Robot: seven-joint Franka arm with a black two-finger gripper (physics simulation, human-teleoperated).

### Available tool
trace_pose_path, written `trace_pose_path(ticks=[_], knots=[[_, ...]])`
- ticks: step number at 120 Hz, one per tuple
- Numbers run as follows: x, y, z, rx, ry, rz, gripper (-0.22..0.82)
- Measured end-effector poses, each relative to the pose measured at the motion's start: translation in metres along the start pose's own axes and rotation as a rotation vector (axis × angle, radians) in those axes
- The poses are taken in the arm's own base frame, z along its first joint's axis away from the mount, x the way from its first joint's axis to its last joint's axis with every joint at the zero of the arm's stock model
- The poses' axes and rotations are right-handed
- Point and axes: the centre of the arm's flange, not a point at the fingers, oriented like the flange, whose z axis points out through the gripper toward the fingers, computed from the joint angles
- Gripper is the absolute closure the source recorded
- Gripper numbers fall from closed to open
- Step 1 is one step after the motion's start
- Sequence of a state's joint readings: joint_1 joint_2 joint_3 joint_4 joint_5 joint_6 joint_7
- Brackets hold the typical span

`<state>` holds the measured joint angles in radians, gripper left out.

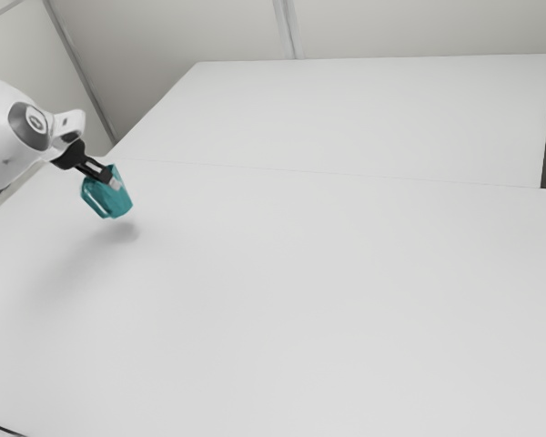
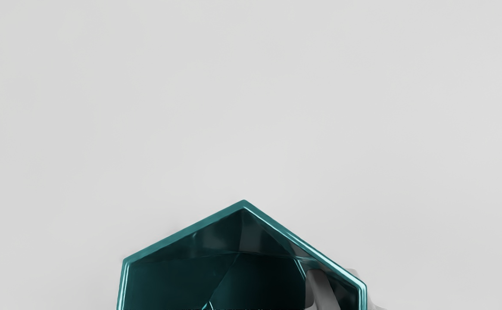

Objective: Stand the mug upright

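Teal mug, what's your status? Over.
Gripper shut on mug wall, one finger inside. Mug lifted, tilted, not yet upright. White table below.

From my exterior view I saw a broad, pale, matte counter (image 1: 300, 300), flat and plain. A faint straight line (image 1: 291, 170) crossed its far part. Toward the exterior view's left, a soft grey shadow (image 1: 118, 233) lay on it. A thin dark strip (image 1: 5, 429) cut the near left corner; I couldn't tell whether it was a cord or an edge.
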<state>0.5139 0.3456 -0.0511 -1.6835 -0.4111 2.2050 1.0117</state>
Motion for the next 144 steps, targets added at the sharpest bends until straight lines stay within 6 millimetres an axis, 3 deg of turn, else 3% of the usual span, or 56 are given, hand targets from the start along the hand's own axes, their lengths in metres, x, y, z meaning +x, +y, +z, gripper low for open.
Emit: trace_pose_path(ticks=[26,44,61,106,144], knots=[[0.019,0.124,-0.023,0.146,-0.179,0.023,0.79],[0.025,0.188,-0.022,0.216,-0.214,-0.039,0.79],[0.022,0.239,-0.007,0.245,-0.234,-0.136,0.79],[0.006,0.305,0.023,0.297,-0.245,-0.484,0.79],[-0.004,0.303,0.069,0.337,-0.270,-0.722,0.79]])
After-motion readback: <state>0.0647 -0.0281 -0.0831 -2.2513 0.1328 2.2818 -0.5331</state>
